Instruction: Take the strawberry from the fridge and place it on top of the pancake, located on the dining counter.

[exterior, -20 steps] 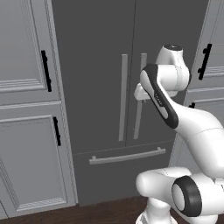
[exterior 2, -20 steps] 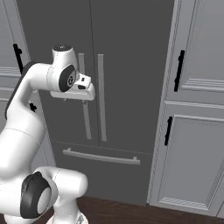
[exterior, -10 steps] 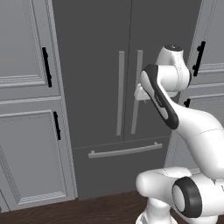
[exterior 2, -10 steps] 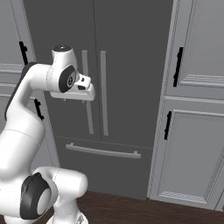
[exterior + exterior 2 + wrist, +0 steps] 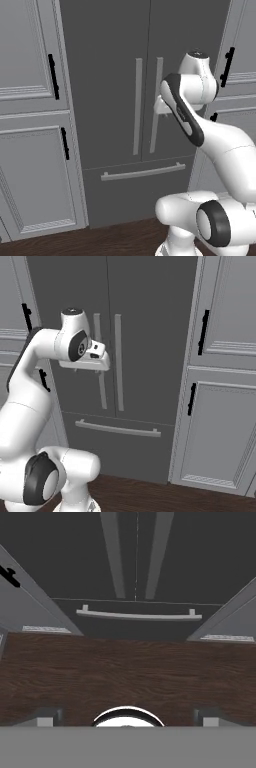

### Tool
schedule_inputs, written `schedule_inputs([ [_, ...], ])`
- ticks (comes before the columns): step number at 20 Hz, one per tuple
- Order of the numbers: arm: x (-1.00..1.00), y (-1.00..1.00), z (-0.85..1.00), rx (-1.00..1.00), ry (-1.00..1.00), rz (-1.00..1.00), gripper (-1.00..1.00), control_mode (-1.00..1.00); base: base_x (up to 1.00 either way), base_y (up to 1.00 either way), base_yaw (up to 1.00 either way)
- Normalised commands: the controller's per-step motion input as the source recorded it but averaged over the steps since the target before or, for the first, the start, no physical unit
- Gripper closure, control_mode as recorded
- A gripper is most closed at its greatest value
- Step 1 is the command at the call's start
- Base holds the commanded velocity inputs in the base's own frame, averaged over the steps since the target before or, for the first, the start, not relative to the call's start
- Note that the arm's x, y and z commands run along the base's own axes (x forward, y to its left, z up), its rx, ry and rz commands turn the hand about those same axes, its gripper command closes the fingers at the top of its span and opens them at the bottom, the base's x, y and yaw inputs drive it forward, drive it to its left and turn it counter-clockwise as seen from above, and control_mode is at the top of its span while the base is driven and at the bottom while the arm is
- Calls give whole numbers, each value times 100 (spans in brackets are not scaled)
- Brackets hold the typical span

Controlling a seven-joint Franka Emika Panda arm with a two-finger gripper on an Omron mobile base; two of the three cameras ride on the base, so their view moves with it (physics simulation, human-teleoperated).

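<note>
The fridge [image 5: 110, 75] [image 5: 150, 316] stands straight ahead, tall and dark grey, with both doors shut. Its two vertical bar handles [image 5: 138, 105] [image 5: 119, 361] meet at the centre seam. The strawberry is hidden behind the doors. The pancake and the dining counter are out of view. My gripper [image 5: 162, 106] [image 5: 92, 361] hangs in front of the handles at about mid-door height, pointing down. In the hand view the gripper [image 5: 127, 718] is open, its fingertips [image 5: 47, 717] far apart over the floor with nothing between them.
The fridge's bottom drawer has a horizontal bar handle [image 5: 142, 172] [image 5: 117, 429] [image 5: 139, 616]. Light grey panelled cabinets with black handles flank the fridge on the left [image 5: 30, 50] and on the right [image 5: 225, 306]. Dark wood floor [image 5: 125, 667] lies below.
The whole picture has shifted a little, so the base has crept relative to the fridge. The arm keeps its pose and the gripper stays open.
</note>
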Motion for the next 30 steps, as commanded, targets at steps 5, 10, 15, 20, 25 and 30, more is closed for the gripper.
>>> schedule_inputs([
  [5,78,-31,-8,0,-13,2,-100,-100,0,0,0],
  [10,100,-2,-5,0,-20,0,-100,-100,0,0,0],
  [15,81,0,0,0,-35,0,-100,-100,0,0,0],
  [20,54,-24,0,0,-31,-1,-100,-100,0,0,0],
  [25,49,-2,0,0,-9,-6,-100,-100,0,0,0],
  [30,61,-1,0,0,0,-4,-100,-100,0,0,0],
])
